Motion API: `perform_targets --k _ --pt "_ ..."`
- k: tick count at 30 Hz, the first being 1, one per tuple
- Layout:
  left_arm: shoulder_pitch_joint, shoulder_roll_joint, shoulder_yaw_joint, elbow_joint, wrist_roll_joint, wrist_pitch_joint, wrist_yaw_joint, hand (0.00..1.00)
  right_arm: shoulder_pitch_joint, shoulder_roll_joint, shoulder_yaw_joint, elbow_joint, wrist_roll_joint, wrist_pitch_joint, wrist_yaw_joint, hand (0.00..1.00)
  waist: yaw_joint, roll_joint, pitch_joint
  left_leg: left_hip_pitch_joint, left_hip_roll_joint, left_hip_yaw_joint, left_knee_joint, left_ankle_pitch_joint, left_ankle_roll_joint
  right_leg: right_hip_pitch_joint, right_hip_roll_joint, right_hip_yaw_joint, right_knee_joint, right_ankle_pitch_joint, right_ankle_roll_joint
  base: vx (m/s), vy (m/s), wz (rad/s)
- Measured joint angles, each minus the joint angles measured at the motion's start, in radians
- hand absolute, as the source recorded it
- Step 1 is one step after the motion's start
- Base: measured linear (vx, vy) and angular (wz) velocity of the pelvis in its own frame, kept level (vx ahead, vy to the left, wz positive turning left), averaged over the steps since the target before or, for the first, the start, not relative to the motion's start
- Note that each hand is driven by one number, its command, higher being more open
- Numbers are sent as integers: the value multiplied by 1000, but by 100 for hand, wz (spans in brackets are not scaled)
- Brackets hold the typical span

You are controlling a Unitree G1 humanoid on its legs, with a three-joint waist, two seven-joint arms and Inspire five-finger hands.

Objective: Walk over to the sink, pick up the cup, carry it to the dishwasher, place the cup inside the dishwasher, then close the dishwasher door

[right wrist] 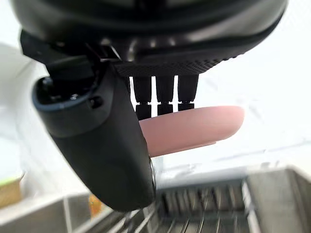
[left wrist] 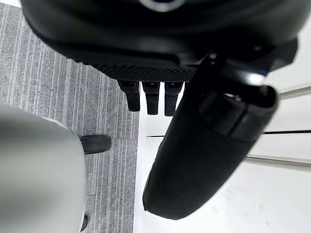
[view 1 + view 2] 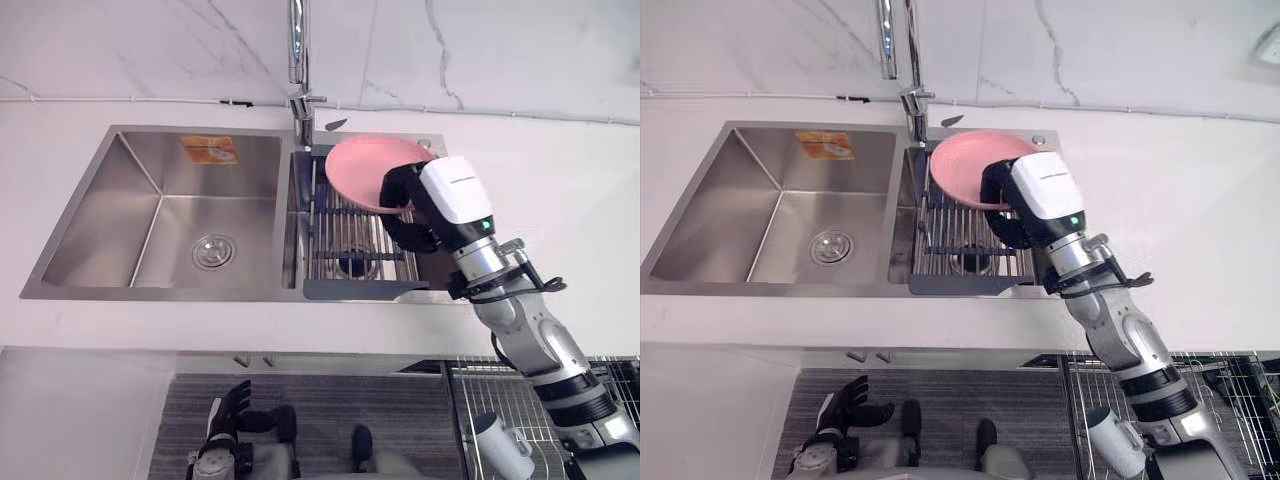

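Right hand (image 3: 405,200) pinches the plate (image 3: 358,165) rim between thumb and fingers, the plate lying beyond its fingertips; left hand (image 3: 228,408) hangs relaxed, well apart.

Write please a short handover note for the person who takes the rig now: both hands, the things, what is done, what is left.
Right hand: shut on the rim of a pink plate, held tilted over the rack in the sink.
Left hand: open, idle, hangs low by the floor.
Things: the hand holds a plate, not a cup. What looks like a white cup lies in the dishwasher rack.
Done: walk to the sink, grasp.
Left: carry to the dishwasher, place inside, close the door.
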Motion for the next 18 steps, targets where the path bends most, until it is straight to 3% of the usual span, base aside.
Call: perform_targets --k 18 --pt "4 -1 -5 44 41 13 1 90 295 224 -209 -154 6 2 -51 30 -32 -2 -65 39 10 28 0 -3 -4 32 10 24 -18 14 -7 -9 -4 -5"
